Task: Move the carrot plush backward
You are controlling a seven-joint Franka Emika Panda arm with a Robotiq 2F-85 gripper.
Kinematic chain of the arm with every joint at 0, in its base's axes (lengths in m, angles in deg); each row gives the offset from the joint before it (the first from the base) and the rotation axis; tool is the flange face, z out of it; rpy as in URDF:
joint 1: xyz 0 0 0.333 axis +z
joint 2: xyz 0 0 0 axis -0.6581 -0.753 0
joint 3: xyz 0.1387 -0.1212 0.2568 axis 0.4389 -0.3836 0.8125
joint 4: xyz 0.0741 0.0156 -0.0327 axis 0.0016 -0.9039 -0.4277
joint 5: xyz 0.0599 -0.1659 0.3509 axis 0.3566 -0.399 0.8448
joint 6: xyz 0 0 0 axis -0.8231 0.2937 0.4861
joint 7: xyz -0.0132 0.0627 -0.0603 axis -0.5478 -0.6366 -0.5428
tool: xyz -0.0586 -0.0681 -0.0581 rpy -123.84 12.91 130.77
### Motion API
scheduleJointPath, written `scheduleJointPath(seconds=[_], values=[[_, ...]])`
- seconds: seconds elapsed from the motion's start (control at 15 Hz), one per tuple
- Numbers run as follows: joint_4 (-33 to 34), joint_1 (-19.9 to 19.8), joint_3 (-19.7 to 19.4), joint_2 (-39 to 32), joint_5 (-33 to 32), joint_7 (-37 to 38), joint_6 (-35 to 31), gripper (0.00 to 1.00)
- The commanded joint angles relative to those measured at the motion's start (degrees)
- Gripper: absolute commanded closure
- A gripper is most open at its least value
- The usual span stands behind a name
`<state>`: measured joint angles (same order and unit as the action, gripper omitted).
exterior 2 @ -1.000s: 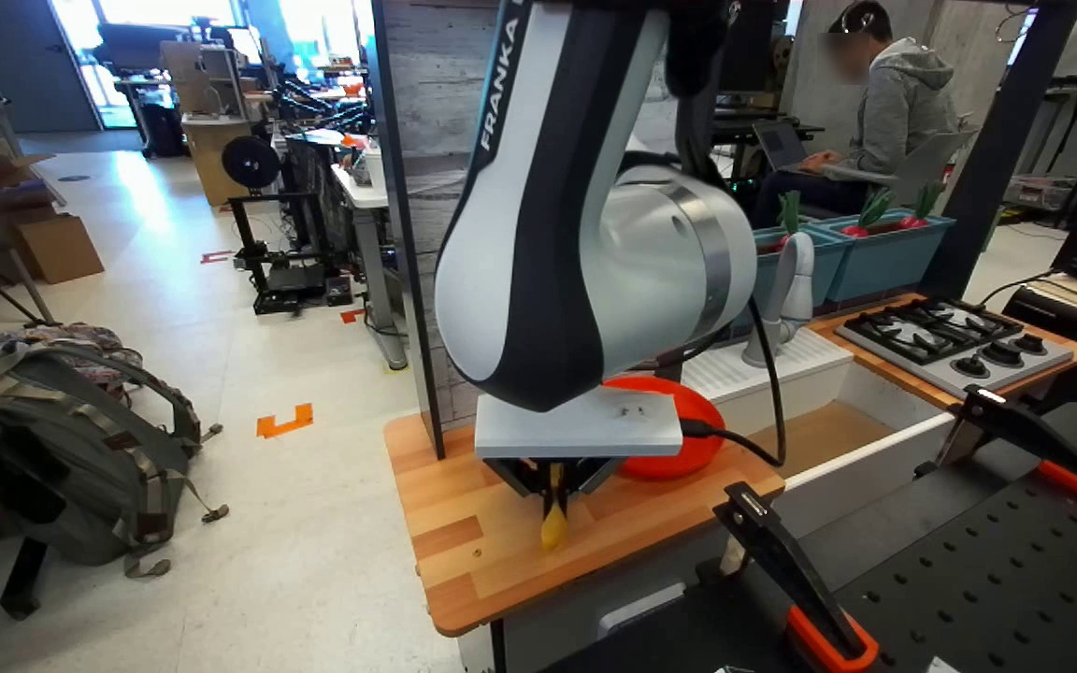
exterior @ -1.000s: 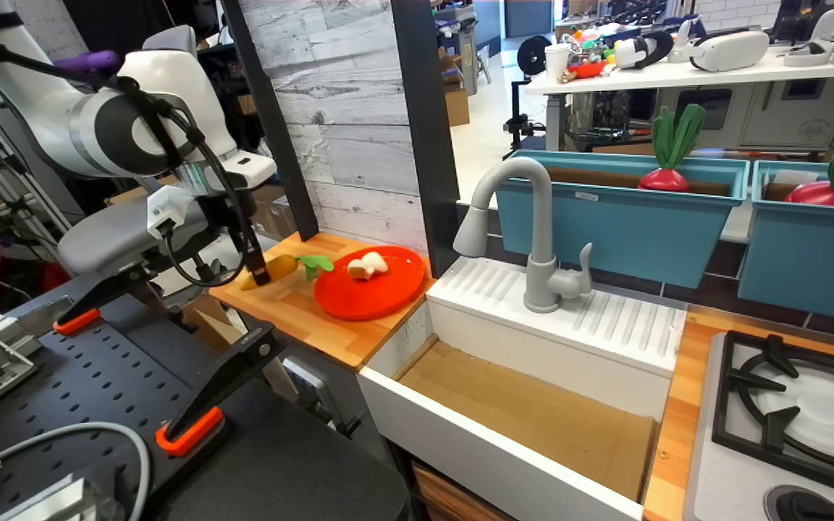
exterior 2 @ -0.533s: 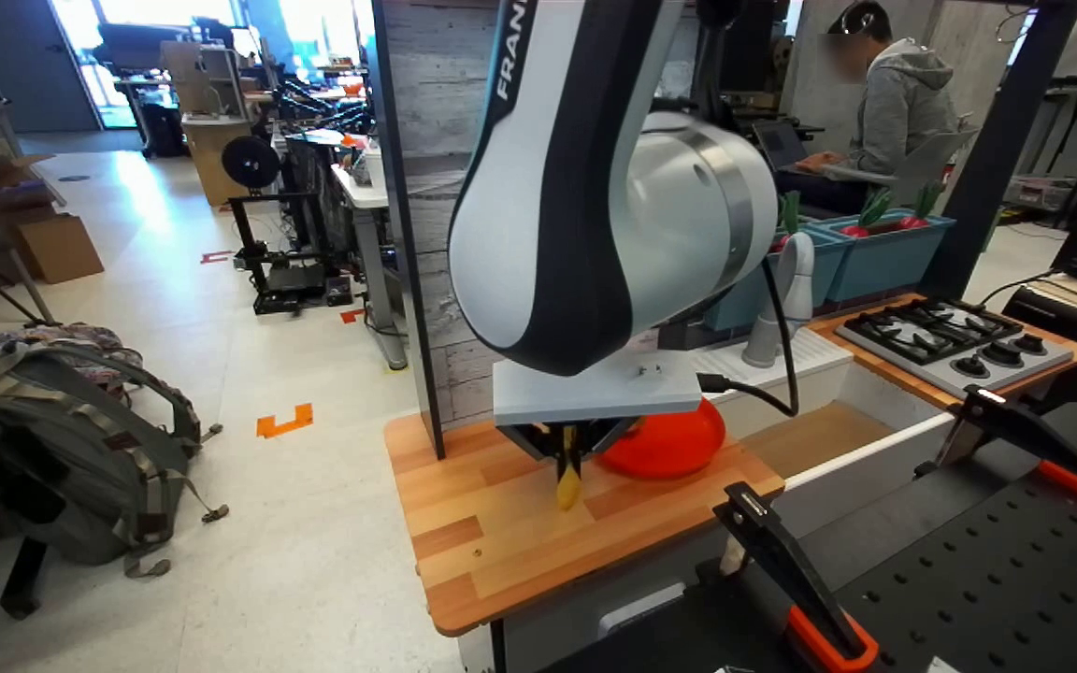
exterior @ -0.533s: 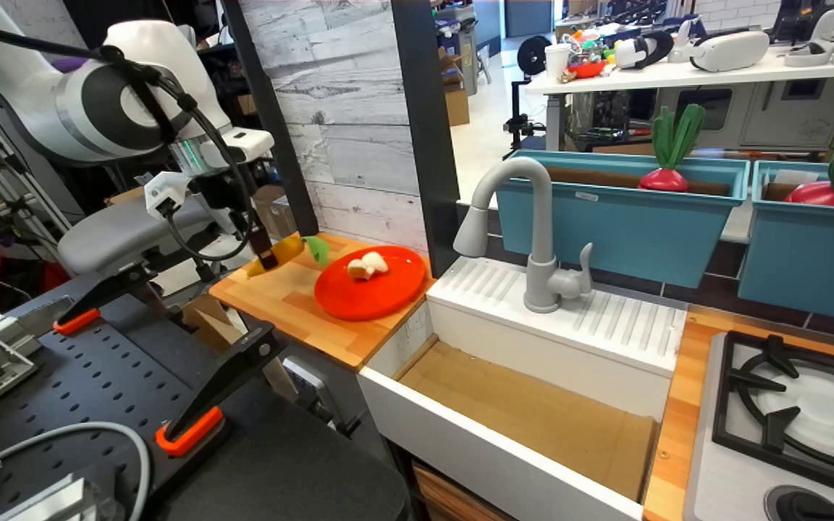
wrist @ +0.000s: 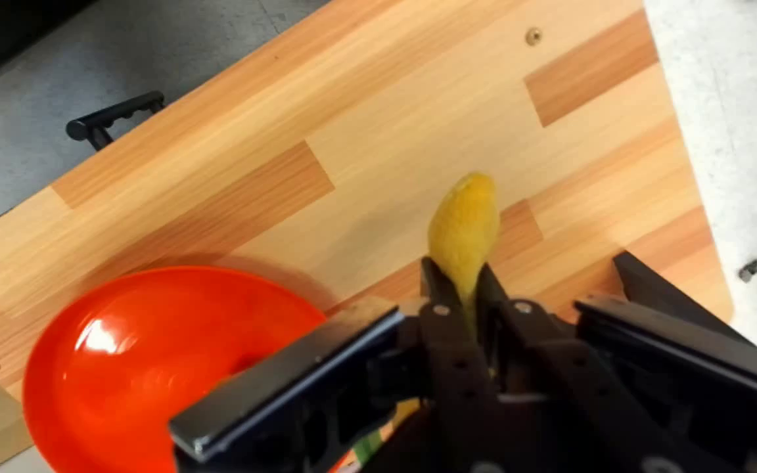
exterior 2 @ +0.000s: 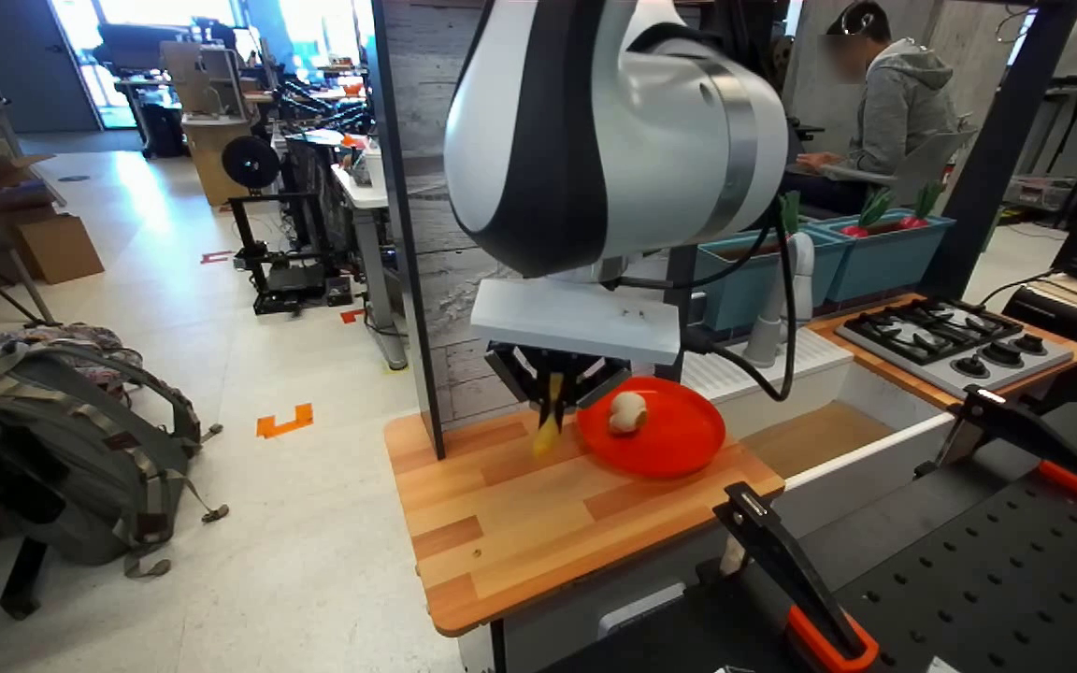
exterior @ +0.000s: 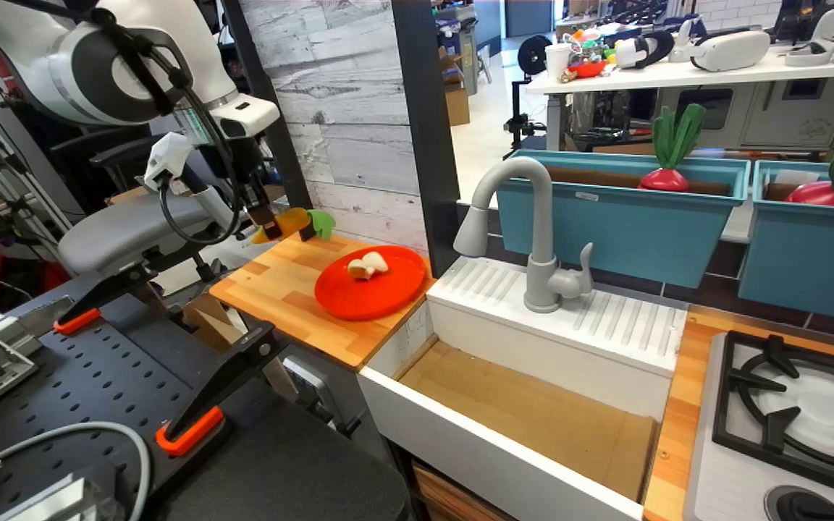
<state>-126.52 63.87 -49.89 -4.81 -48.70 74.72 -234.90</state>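
Note:
The carrot plush [exterior: 292,219] has an orange-yellow body and a green leafy end. My gripper [exterior: 271,229] is shut on its body and holds it above the wooden counter, near the wall panel. In an exterior view only the yellow tapered tip of the carrot plush [exterior 2: 547,437] shows below my gripper [exterior 2: 552,413]; the leafy end is hidden. In the wrist view the yellow tip of the carrot plush [wrist: 462,223] sticks out past the fingertips of my gripper [wrist: 456,266]. The red plate [exterior: 337,293] with a pale item [exterior: 370,265] lies beside it on the counter.
The wooden counter [exterior 2: 520,505] lies below the gripper. A grey wood panel [exterior: 352,108] and a dark post [exterior 2: 409,234] stand at its back. The white sink [exterior: 460,440] and faucet [exterior: 538,217] are beyond the red plate. A black clamp [exterior 2: 782,551] sits near the counter's corner.
My gripper has lifted the carrot plush off the counter and carried it up and back toward the wall panel. The pale item on the plate has come into view in an exterior view.

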Motion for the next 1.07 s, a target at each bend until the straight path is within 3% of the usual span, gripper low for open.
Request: scheduleJointPath(seconds=[0.0, 0.33, 1.0], values=[[-0.7, -6.3, 6.2, 0.7, 6.2, 0.2, -5.2, 0.98], [0.9, -9.2, 9.5, -1.6, 11.3, 0.9, -7.0, 0.98], [6.2, -8.0, 7.3, -6.3, 12.3, 6.9, -5.5, 0.98]])
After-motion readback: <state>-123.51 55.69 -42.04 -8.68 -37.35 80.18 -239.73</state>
